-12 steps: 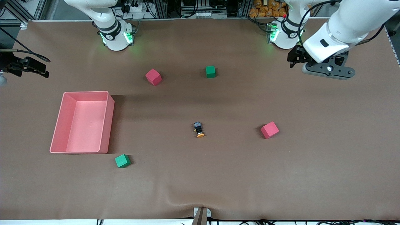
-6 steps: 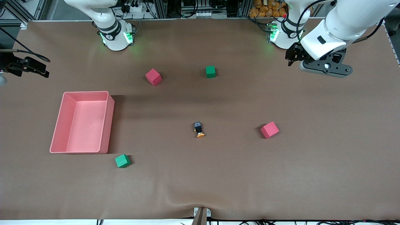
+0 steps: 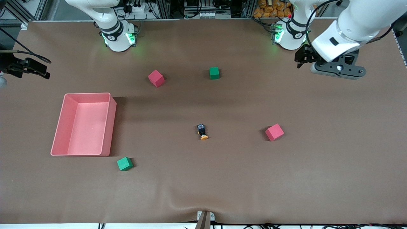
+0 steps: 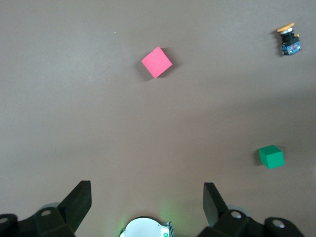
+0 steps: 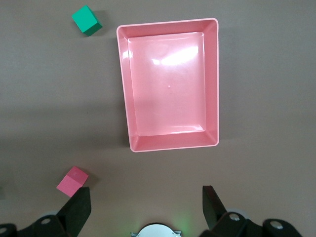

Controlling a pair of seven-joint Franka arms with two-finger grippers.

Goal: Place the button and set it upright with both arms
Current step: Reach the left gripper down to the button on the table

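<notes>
The button (image 3: pixel 202 132) lies on its side mid-bench (image 3: pixel 318 175), orange cap toward the camera. The left gripper (image 3: pixel 304 56) hangs near its arm's base; a pink tray (image 3: pixel 109 127) sits toward the right arm's end.

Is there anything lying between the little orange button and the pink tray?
No. In the front view only bare brown table lies between the button and the tray.
</notes>
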